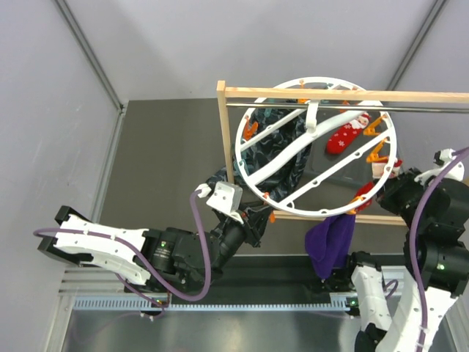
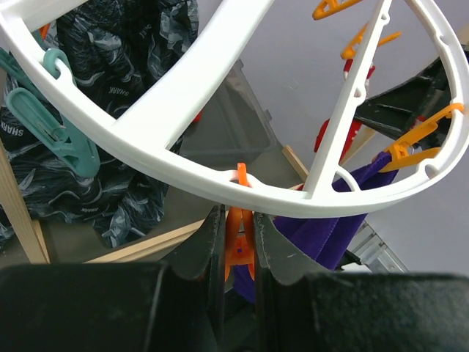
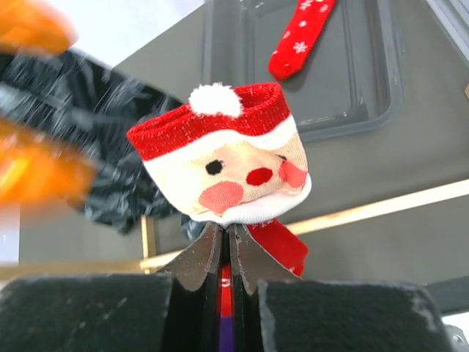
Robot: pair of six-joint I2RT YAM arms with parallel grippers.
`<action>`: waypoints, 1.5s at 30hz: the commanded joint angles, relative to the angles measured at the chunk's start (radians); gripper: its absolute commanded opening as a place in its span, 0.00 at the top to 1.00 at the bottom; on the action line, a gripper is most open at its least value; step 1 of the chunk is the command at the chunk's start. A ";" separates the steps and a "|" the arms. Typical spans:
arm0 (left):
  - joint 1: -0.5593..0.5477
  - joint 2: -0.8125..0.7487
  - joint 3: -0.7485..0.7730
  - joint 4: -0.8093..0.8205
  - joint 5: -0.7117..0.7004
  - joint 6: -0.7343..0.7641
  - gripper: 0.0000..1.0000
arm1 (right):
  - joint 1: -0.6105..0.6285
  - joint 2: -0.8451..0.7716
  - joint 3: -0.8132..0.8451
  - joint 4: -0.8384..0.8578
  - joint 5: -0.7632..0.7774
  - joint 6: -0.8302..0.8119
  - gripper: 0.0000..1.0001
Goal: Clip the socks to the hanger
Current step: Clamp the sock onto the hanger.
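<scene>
The white ring hanger [image 1: 282,163] hangs from the wooden rack's rod. A large dark patterned thing [image 1: 272,147] hangs at its left and a purple sock [image 1: 330,242] at its near rim. My left gripper [image 1: 258,218] is at the near-left rim, shut on an orange clip [image 2: 240,246] just under the ring [image 2: 168,103]. My right gripper [image 1: 390,181] is by the ring's right side, shut on a red Santa sock [image 3: 227,169], whose face stands above the jaws. A second red sock [image 3: 300,37] lies on the grey tray below.
The wooden rack [image 1: 220,132] with its metal rod [image 1: 410,108] frames the hanger. More orange clips [image 1: 376,154] hang along the right rim. A teal clip [image 2: 51,125] hangs by the dark thing [image 2: 95,169]. The purple sock [image 2: 344,220] hangs just right of my left jaws.
</scene>
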 commanded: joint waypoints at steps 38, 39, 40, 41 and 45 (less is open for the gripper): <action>0.014 0.035 0.053 -0.028 0.075 -0.084 1.00 | 0.416 -0.141 0.425 -0.128 -0.387 -0.138 1.00; 0.020 0.048 0.065 -0.034 0.079 -0.084 1.00 | 0.418 -0.160 0.391 -0.116 -0.432 -0.119 1.00; 0.021 0.054 0.074 -0.044 0.082 -0.085 1.00 | 0.433 -0.174 0.373 -0.069 -0.476 -0.097 1.00; 0.026 0.061 0.083 -0.052 0.085 -0.085 1.00 | 0.439 -0.186 0.361 -0.060 -0.527 -0.093 1.00; 0.031 0.087 0.113 -0.077 0.090 -0.110 1.00 | 0.479 -0.248 0.275 -0.004 -0.653 -0.045 1.00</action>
